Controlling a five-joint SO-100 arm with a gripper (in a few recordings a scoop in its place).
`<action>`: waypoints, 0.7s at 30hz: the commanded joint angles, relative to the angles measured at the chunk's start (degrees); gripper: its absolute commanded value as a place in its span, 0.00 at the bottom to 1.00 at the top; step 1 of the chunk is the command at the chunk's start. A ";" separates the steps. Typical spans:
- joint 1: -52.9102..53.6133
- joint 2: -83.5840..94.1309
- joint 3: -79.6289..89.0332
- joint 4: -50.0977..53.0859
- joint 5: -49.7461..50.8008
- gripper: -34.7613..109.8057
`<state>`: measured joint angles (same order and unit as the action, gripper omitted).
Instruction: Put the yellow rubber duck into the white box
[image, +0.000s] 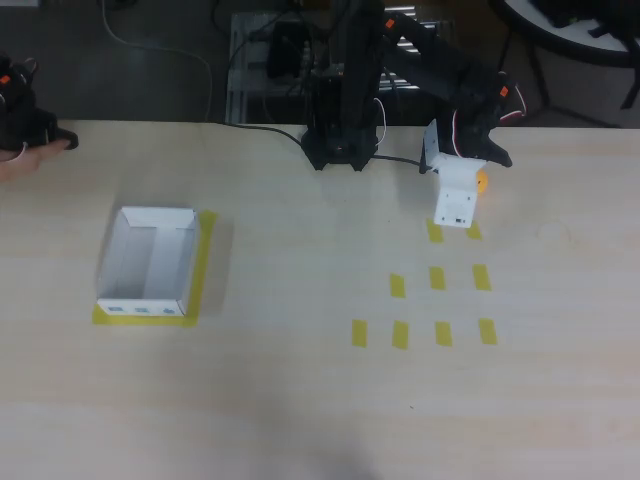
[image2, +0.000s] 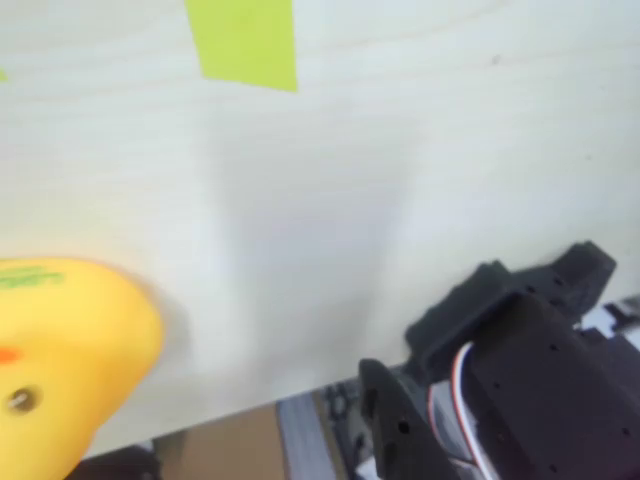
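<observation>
The black arm (image: 400, 60) reaches from its base at the far edge of the table (image: 300, 400) toward the right side of the overhead view. Its end effector (image: 462, 195) hangs low over the table near the far right corner, with a white part (image: 455, 200) facing the camera.

The yellow rubber duck (image: 482, 181) shows as a small orange-yellow patch right at the right edge of that white part, mostly hidden behind it. In the wrist view the duck (image2: 60, 360) sits large in the lower left corner, blurred, with a small orange mark and a tiny dark dot on its face. The fingers are spread wide and are not gripping the duck.

The white box (image: 110, 262) stands open-topped on the left side of the table, well apart from the duck, resting on a yellow tape outline (image: 205, 262). Small blue marks run along its near short side.

Short yellow tape strips (image: 438, 278) lie in rows on the table just in front of the end effector. One such strip (image2: 245, 42) appears at the top of the wrist view.
</observation>
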<state>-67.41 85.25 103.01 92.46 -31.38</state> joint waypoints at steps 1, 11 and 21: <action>-0.26 0.00 -3.78 -0.26 -0.18 0.75; -2.11 -3.08 -3.34 -1.93 0.44 0.75; -3.25 -5.54 -4.04 -2.37 1.41 0.72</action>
<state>-69.26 79.01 103.01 90.44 -30.41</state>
